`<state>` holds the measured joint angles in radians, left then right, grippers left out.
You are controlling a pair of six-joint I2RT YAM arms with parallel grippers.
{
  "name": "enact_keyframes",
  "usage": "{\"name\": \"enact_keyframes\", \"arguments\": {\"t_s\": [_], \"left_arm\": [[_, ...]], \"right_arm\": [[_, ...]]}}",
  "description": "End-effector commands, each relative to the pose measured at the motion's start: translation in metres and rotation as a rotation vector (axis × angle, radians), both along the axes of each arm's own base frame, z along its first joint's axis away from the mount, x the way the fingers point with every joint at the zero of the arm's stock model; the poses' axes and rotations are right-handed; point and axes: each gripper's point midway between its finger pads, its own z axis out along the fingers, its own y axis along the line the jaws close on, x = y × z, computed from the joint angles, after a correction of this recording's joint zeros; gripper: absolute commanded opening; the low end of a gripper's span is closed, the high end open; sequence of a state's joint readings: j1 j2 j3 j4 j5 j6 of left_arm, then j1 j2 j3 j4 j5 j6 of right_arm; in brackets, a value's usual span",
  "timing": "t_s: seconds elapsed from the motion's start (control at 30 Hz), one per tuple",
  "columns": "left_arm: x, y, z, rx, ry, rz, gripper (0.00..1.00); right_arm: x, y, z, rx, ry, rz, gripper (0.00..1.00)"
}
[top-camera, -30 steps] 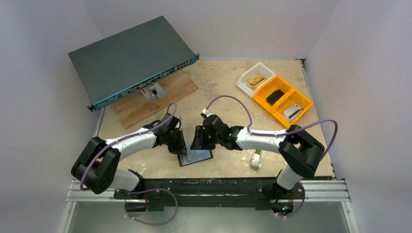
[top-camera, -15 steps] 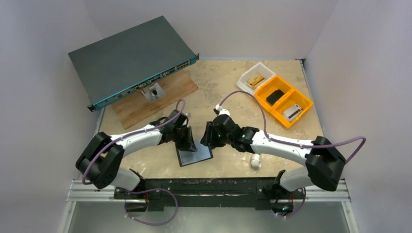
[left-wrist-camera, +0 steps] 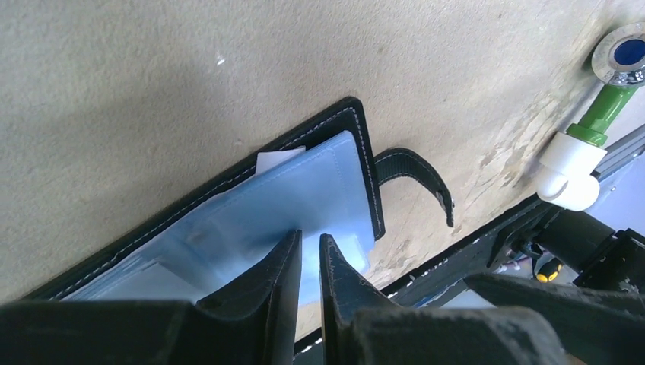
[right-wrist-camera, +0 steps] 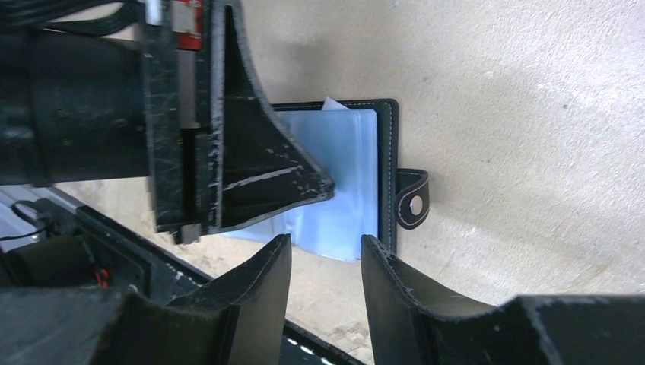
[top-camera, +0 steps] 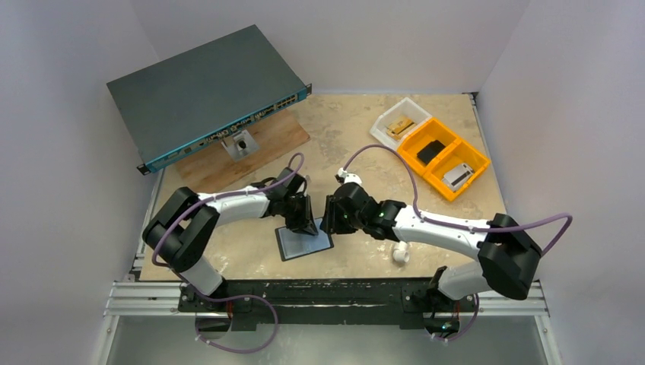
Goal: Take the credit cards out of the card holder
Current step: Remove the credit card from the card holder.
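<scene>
Jaws of the left arm sit nearly closed over the glossy pale blue-grey credit cards (left-wrist-camera: 319,190); right jaws stand apart, empty. The flat black card holder (right-wrist-camera: 389,167) lies open, cards still inside.

The card holder (right-wrist-camera: 390,152) is black with white stitching, the credit cards (right-wrist-camera: 346,175) pale blue, the counter (right-wrist-camera: 532,114) mottled beige, the tray (top-camera: 440,160) orange.

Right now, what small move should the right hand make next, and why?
Probably lower the open right hand onto the free edge of the pale blue credit cards and close. The card holder lies open, the left hand seems to pin it, and that edge shows between the right jaws.
</scene>
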<state>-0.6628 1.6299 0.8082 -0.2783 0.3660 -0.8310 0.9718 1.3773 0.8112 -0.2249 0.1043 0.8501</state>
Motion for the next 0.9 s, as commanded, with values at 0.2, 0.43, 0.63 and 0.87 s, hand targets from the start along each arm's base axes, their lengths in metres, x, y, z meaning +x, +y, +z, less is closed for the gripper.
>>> {"name": "enact_keyframes", "arguments": {"t_s": [0.2, 0.43, 0.63, 0.87], "left_arm": [[0.009, 0.042, 0.046, 0.118, -0.138, 0.075, 0.18], [-0.004, 0.099, 0.042, 0.18, -0.12, 0.191, 0.32], [-0.012, 0.126, 0.043, 0.211, -0.125, 0.246, 0.54], [-0.017, 0.129, 0.036, 0.206, -0.094, 0.254, 0.57]], "right_arm": [[0.008, 0.03, 0.006, -0.028, -0.066, 0.088, 0.39], [0.0, 0.061, -0.006, -0.079, -0.075, 0.158, 0.4], [-0.007, 0.086, -0.028, -0.15, -0.067, 0.214, 0.43], [-0.01, 0.094, -0.052, -0.221, -0.036, 0.228, 0.45]]}}
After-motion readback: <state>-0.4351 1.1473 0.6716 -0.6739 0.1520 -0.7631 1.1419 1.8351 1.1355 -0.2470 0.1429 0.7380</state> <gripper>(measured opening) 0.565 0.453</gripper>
